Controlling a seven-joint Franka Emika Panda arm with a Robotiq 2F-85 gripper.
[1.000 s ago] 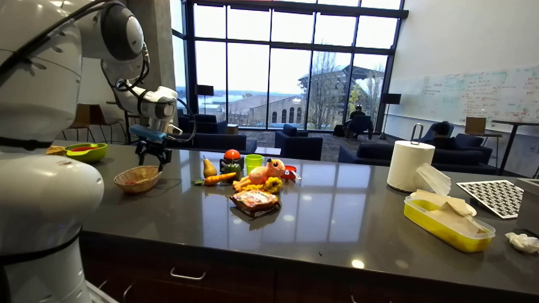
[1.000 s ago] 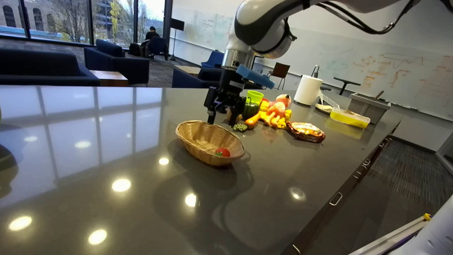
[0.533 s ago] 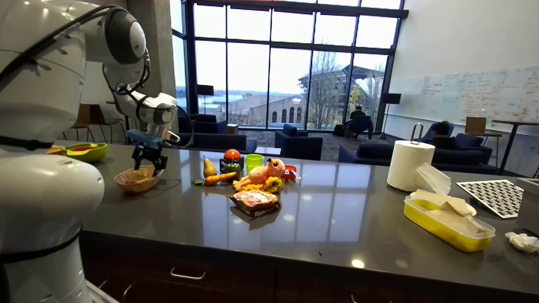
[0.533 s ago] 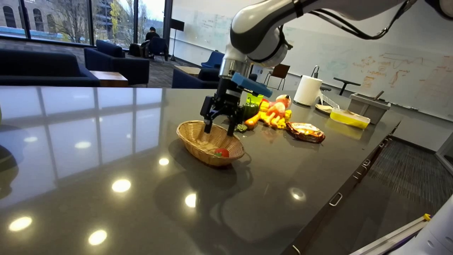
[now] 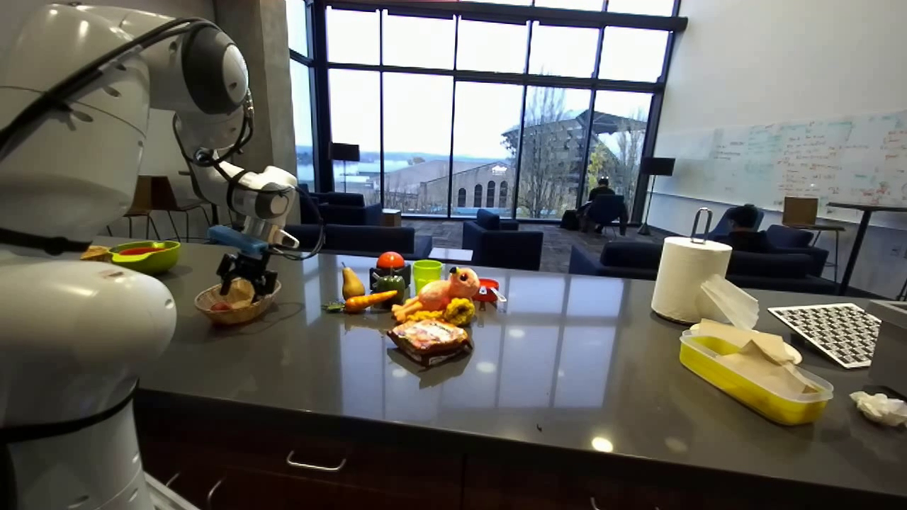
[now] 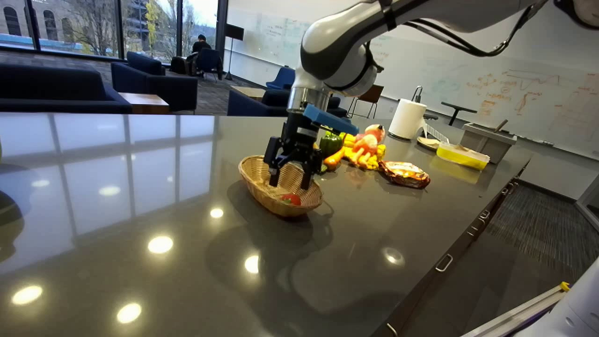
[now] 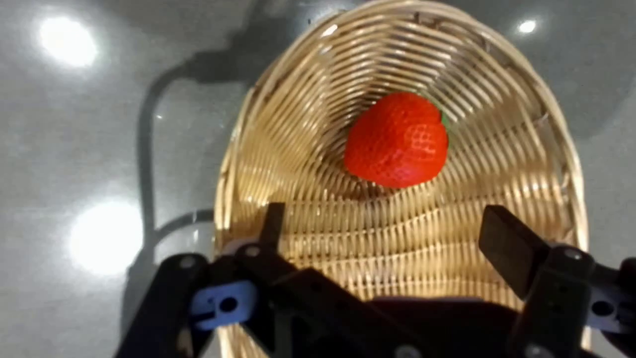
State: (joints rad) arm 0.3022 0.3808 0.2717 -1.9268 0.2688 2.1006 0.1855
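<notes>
Grey counter (image 7: pixel 74 164): strawberry (image 7: pixel 397 144) in wicker basket (image 7: pixel 298 134), just beyond the tool (image 7: pixel 385 219).

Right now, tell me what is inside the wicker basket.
A red strawberry lies inside the wicker basket. What is directly beneath it is covered, and in the wrist view the open gripper hides part of the interior.

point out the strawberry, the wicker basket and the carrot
Strawberry (image 7: pixel 396 141), wrist view, middle of its red body.
Wicker basket (image 6: pixel 270 203), in an exterior view, its outer wall.
Carrot (image 5: pixel 369 301), in an exterior view, its orange body.
</notes>
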